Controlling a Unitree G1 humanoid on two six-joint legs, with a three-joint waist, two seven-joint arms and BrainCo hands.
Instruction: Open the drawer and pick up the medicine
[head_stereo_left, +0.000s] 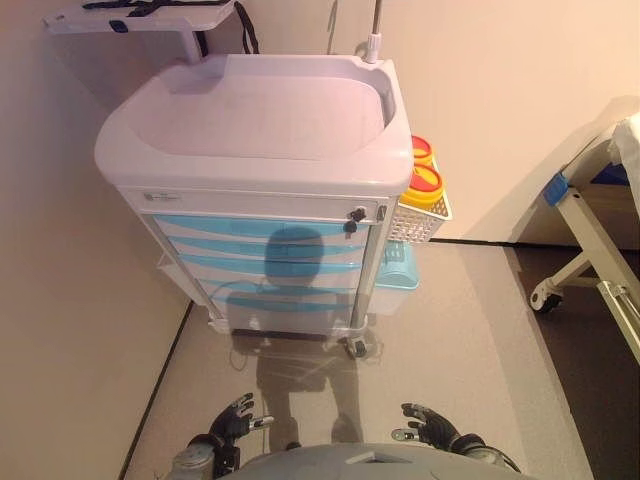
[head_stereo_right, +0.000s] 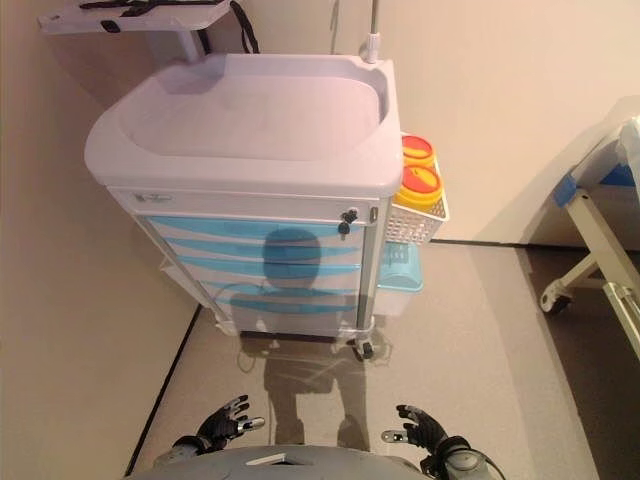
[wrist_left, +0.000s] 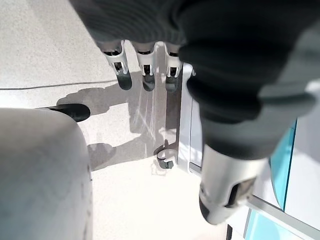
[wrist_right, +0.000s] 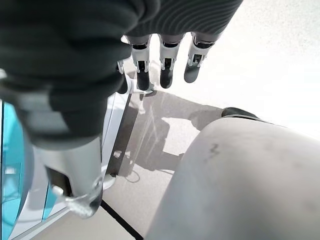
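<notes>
A white medical cart (head_stereo_left: 260, 120) stands ahead with several light-blue drawers (head_stereo_left: 262, 250) down its front, all closed. A small lock (head_stereo_left: 354, 214) sits at the right end of the top panel. No medicine shows in any view. My left hand (head_stereo_left: 232, 424) hangs low at the bottom left, well short of the cart, fingers relaxed and holding nothing. My right hand (head_stereo_left: 430, 426) hangs at the bottom right, likewise relaxed and empty. In the wrist views the left hand's fingers (wrist_left: 145, 70) and the right hand's fingers (wrist_right: 165, 65) point down at the floor.
A white wire basket (head_stereo_left: 420, 215) with two yellow-and-red containers (head_stereo_left: 424, 180) hangs on the cart's right side, above a light-blue bin (head_stereo_left: 395, 270). A bed frame on casters (head_stereo_left: 590, 235) stands at the right. A wall runs along the left, a tray shelf (head_stereo_left: 140, 15) behind the cart.
</notes>
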